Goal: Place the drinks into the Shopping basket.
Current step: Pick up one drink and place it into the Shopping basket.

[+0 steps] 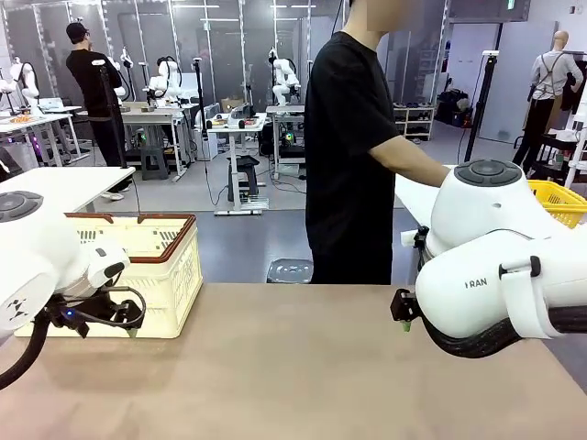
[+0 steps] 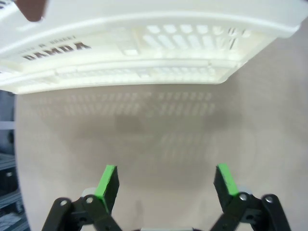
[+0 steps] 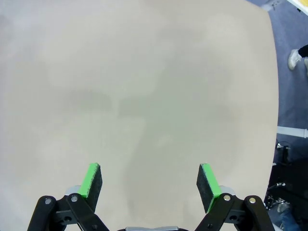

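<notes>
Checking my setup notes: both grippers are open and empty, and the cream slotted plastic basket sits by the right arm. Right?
No: the cream slotted plastic basket with brown rim sits by the left arm, as the front view shows.

Counted on 1 surface (image 1: 293, 367): 1 Shopping basket (image 1: 170, 275), cream w/ brown rim. 2 grippers are seen: left gripper (image 2: 167, 175), right gripper (image 3: 150, 173). Also at least 2 people, 1 yellow mesh basket (image 1: 559, 197).

The word "DAMDA" stands in dark capitals on the cream side wall of the Shopping basket (image 2: 159, 53), with a line of finer print just above it that is too small to read. The white shell of the right arm (image 1: 495, 275) bears the grey letters "RAN".
</notes>
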Robot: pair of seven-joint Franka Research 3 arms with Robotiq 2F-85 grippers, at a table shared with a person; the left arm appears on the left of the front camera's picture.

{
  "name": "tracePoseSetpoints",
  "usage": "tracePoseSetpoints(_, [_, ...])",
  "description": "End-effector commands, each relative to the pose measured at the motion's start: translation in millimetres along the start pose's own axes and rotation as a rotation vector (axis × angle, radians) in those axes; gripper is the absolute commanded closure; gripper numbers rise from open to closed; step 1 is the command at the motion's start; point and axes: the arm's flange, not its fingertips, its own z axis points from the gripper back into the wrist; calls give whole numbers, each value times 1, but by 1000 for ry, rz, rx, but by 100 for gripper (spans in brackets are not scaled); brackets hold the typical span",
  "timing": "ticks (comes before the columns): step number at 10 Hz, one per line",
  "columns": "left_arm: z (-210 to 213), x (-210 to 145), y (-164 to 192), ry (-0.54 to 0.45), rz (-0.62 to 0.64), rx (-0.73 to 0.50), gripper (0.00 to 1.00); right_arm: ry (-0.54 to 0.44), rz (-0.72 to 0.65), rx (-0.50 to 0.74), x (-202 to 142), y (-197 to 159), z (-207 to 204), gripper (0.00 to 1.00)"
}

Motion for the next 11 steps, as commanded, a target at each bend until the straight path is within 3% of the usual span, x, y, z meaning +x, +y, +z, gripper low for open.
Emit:
tracePoseSetpoints(1, [0,-2,-4,6,-23,-1,0,0,22,0,0,0,0,0])
tracePoseSetpoints(11, [0,-2,-4,6,-23,-1,0,0,22,0,0,0,0,0])
